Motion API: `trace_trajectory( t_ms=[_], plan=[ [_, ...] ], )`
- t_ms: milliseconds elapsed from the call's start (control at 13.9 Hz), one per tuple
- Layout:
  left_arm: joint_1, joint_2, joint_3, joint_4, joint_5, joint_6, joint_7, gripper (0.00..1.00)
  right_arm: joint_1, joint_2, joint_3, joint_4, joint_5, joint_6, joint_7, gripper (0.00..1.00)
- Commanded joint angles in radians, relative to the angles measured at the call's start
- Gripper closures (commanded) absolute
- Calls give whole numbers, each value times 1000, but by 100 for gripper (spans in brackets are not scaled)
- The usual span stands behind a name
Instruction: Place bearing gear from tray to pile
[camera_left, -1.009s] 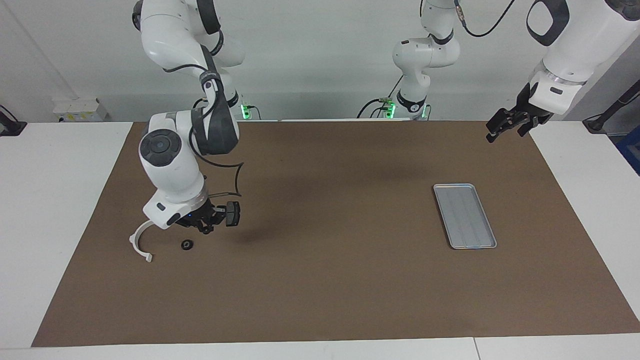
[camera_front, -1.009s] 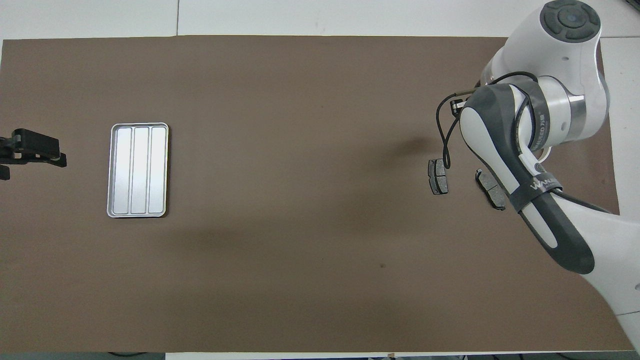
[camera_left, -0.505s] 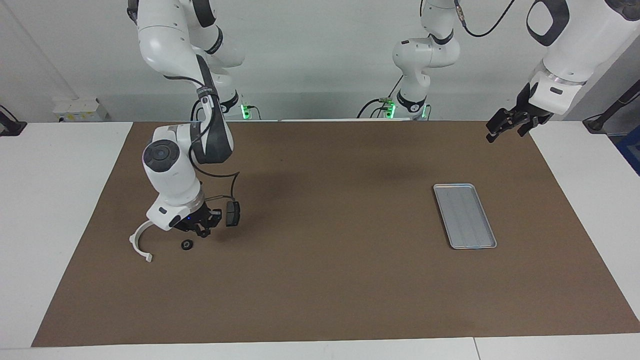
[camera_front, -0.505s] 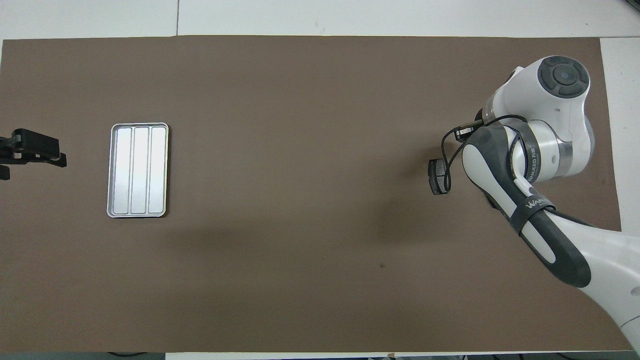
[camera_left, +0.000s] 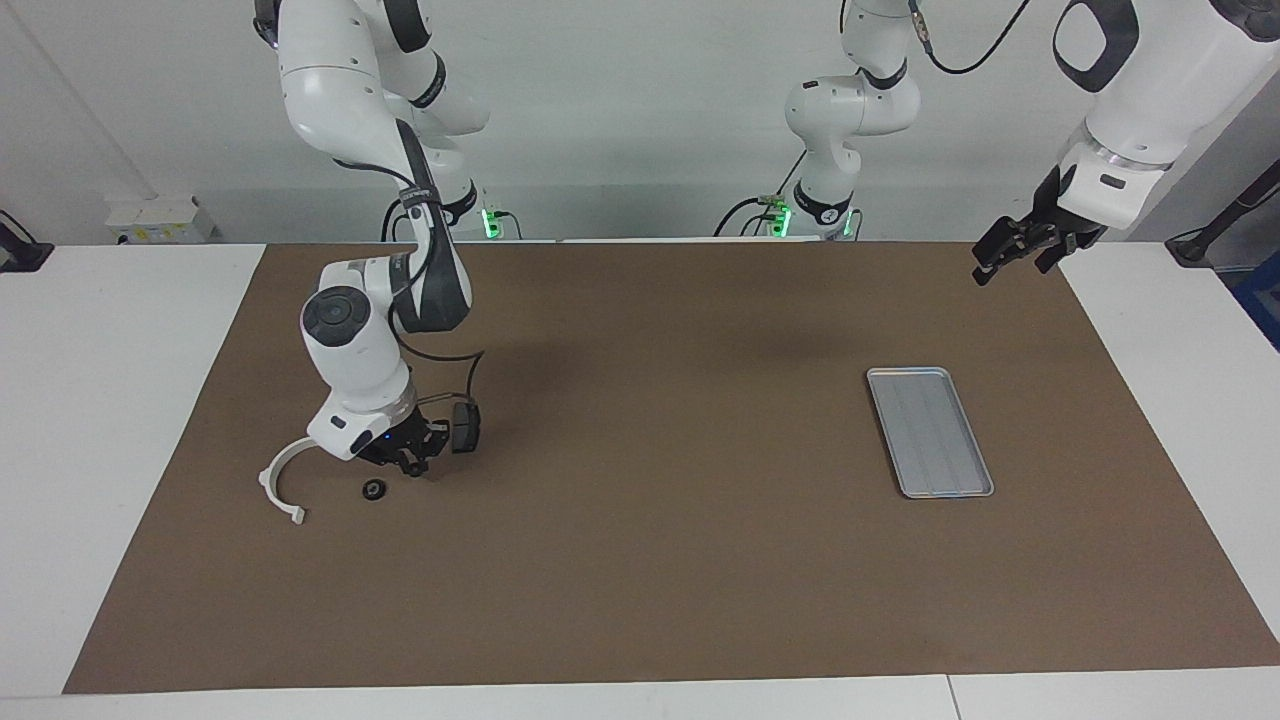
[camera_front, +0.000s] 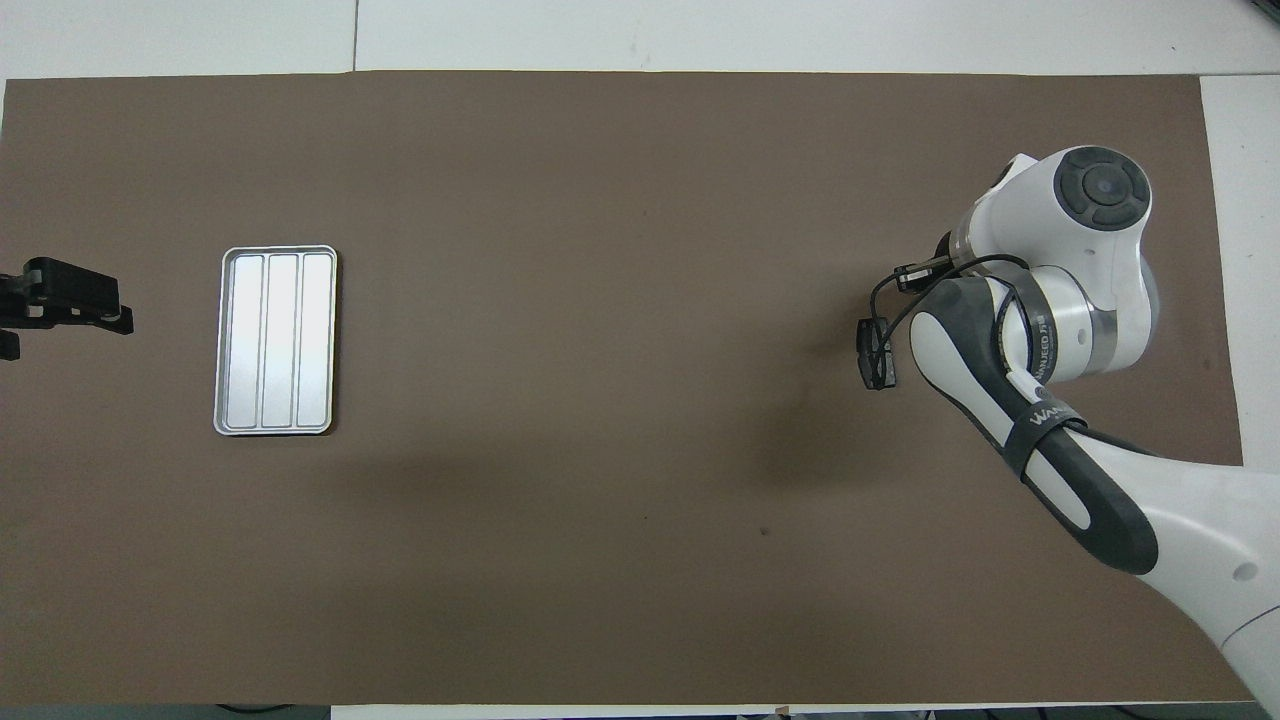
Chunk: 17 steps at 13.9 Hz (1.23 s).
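Observation:
The bearing gear (camera_left: 374, 489), a small black ring, lies on the brown mat beside the white semicircular bracket (camera_left: 279, 482) of the pile. One dark brake pad (camera_left: 463, 428) (camera_front: 875, 355) lies close by, nearer to the robots. The other pad is hidden under the right arm. My right gripper (camera_left: 412, 468) hangs low just beside the gear, nearly closed on something, not touching the gear. In the overhead view the arm covers the gear and the bracket. The silver tray (camera_left: 930, 432) (camera_front: 275, 340) is empty, toward the left arm's end. My left gripper (camera_left: 1005, 262) (camera_front: 40, 310) waits open, off the mat's corner.
The brown mat (camera_left: 650, 560) covers most of the white table. The right arm's elbow and wrist (camera_front: 1060, 300) hang over the pile. Both arm bases stand at the robots' edge of the table.
The right arm has drawn its wrist back toward the robots and lower over the pile, now covering the second brake pad from above. The gear, bracket, tray and left gripper have not moved.

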Motion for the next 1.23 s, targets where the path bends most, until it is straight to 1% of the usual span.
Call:
trace_trajectory(
  t_ms=[0,144,361,433,505,577,649,721,793,865,937,1154],
  plan=[
    [5,-31,-3,-39,-8,21,9,0,-10,27,12,-12,14,56,13,100],
    [5,-31,-3,-39,-8,21,7,0,-9,48,12,-10,14,87,22,100],
    [7,-31,-3,-39,-8,21,9,0,-9,48,12,-10,14,88,25,100],
    [5,-31,-3,-39,-8,21,9,0,-9,48,11,-10,14,88,25,86],
    [5,-31,-3,-39,-8,20,9,0,-9,48,11,-10,14,88,25,79],
    [5,-31,-3,-39,-8,20,7,0,-9,50,11,-12,14,88,28,76],
    [5,-31,-3,-39,-8,21,7,0,-9,50,11,-12,14,88,31,68],
    [5,-31,-3,-39,-8,21,7,0,-9,50,11,-12,14,84,31,29],
    [5,-31,-3,-39,-8,20,7,0,-9,44,11,-7,14,72,28,11],
    [5,-31,-3,-39,-8,21,7,0,-9,35,11,-3,13,59,28,6],
    [5,-31,-3,-39,-8,20,7,0,-7,19,12,12,13,20,28,0],
    [5,-31,-3,-39,-8,20,7,0,-10,-27,14,161,11,-193,22,0]
  ],
)
